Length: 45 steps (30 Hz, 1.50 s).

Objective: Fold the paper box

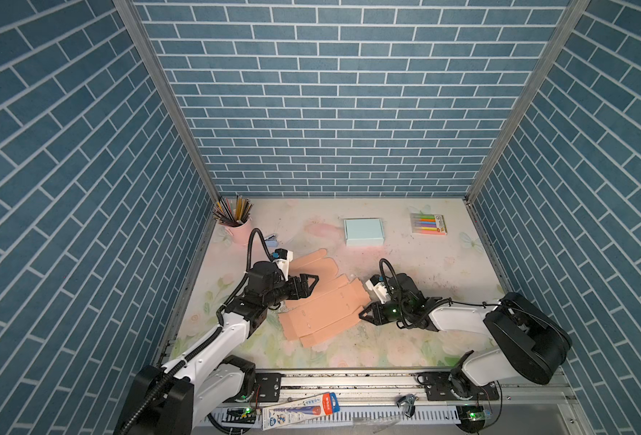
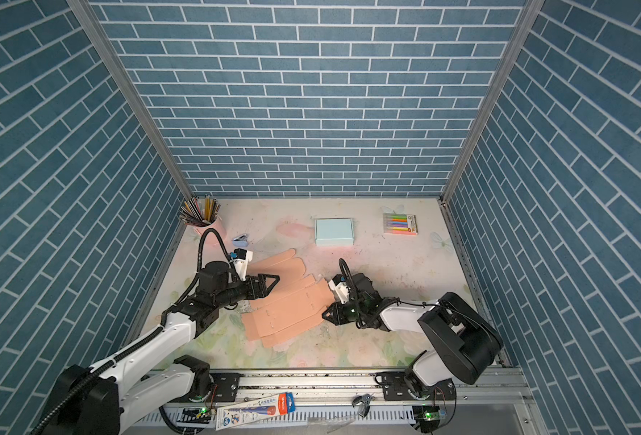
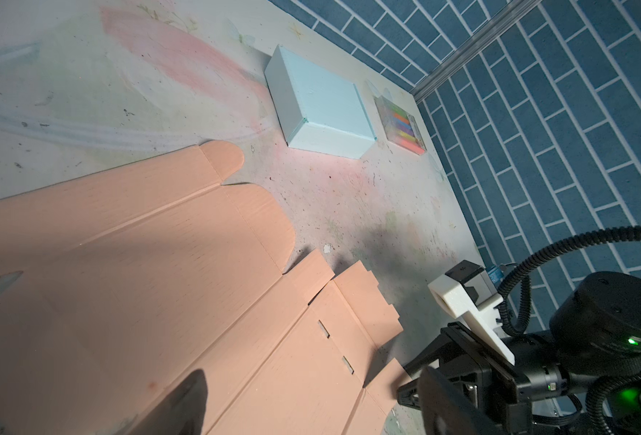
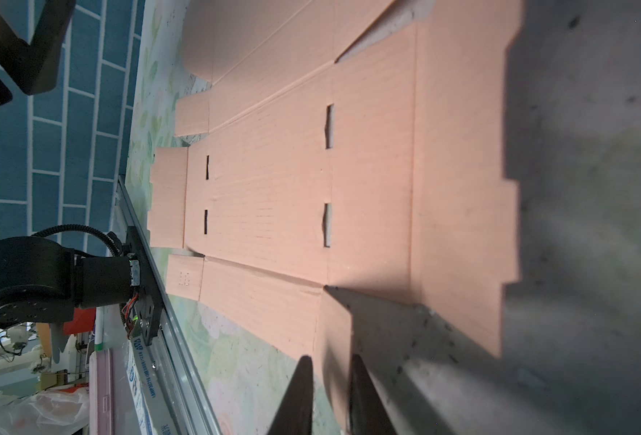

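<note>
A peach paper box [image 1: 322, 301] [image 2: 288, 305] lies unfolded and flat on the floral table in both top views, with slots and flaps showing in the right wrist view [image 4: 292, 207]. My left gripper [image 1: 311, 284] [image 2: 271, 282] hovers over its upper left panel, open wide, with only the panel [image 3: 160, 282] below it. My right gripper [image 1: 362, 316] [image 2: 324, 314] sits low at the sheet's right corner. In the right wrist view its fingers [image 4: 305, 380] stand on either side of a small raised corner flap [image 4: 334, 331], closing on it.
A folded light blue box [image 1: 364, 231] and a pack of coloured markers [image 1: 428, 224] lie at the back. A pink cup of pencils [image 1: 234, 222] and a small blue stapler [image 1: 271, 238] stand at the back left. Brick-pattern walls enclose three sides; a metal rail [image 1: 349, 380] runs along the front.
</note>
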Tool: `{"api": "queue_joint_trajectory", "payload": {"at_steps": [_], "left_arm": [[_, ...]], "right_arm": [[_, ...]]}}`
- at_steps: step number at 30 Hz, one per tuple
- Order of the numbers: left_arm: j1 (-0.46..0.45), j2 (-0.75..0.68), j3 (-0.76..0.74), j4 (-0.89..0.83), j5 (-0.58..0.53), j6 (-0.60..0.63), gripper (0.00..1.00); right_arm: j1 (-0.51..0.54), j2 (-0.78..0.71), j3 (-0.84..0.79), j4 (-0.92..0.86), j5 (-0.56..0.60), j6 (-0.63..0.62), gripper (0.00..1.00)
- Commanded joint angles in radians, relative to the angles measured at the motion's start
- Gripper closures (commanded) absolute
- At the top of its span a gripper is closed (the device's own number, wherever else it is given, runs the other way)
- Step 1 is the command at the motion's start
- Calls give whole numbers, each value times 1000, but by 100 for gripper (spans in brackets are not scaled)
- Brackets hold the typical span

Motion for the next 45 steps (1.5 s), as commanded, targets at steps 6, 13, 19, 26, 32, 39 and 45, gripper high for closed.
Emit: {"api": "queue_joint_trajectory", "payload": {"at_steps": [6, 13, 19, 26, 32, 39, 45], "left_arm": [[-4, -1, 2, 26, 1, -2, 12], [-2, 2, -7, 26, -3, 0, 12], [-3, -3, -16, 27, -6, 0, 12], [-3, -9, -21, 12, -12, 12, 12], [-4, 11, -19, -6, -45, 35, 12], [-8, 50, -24, -67, -132, 57, 12], [-66, 92, -53, -54, -171, 44, 12]], "right_arm": [[4, -16, 28, -35, -2, -16, 94], [-6, -30, 141, -338, 2, -233, 100], [-90, -17, 228, -515, -56, -418, 100], [-189, 2, 284, -531, -121, -451, 97], [-206, 7, 284, -532, -121, -458, 92], [-206, -9, 284, -554, -58, -434, 78], [-203, -102, 257, -527, -20, -374, 51]]}}
